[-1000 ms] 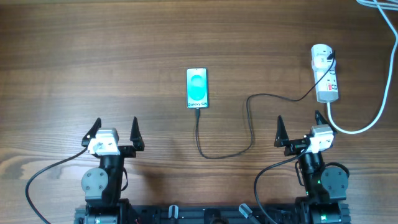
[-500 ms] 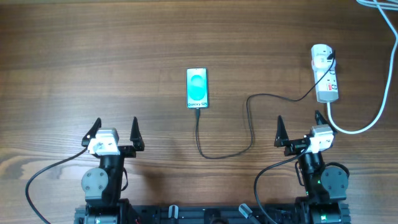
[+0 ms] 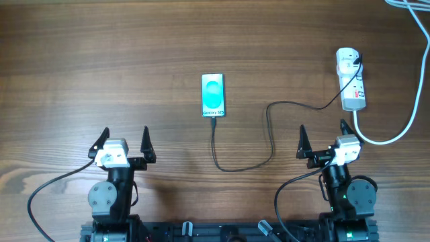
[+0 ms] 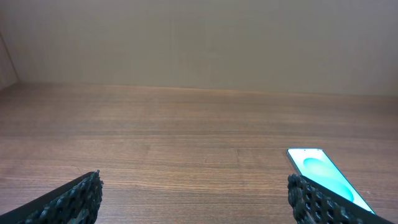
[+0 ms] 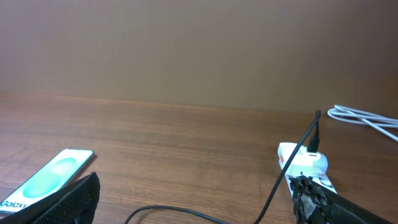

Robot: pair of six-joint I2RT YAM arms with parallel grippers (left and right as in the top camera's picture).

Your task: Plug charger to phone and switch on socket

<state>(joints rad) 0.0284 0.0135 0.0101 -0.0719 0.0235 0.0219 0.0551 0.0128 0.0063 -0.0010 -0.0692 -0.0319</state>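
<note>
The left pincer [image 3: 125, 134] hangs over the brown wooden desk [image 3: 101, 60] with its black ridged fingers [image 4: 68, 200] spread wide and nothing between them. The right pincer [image 3: 322, 128] is spread just as wide and is equally empty. Seen from overhead, the small rectangular phone with the turquoise screen and white lower strip [image 3: 213, 95] lies flat at about 2 o'clock from the left pincer and 10 o'clock from the right, well apart from both. The thin black charger cable [image 3: 238, 170] meets the phone's 6 o'clock edge. Its connector tip appears to sit in the port, though it is too small to tell whether it is fully seated. From there the cable loops toward 6 o'clock, swings across, climbs, and runs to its black plug at the 12 o'clock end of the white elongated socket strip [image 3: 351, 79]. The strip lies at about 1 o'clock from the right pincer, near it but not touching. A thick white cable [image 3: 386, 142] leaves its 6 o'clock end and curves away toward 3 o'clock.
</note>
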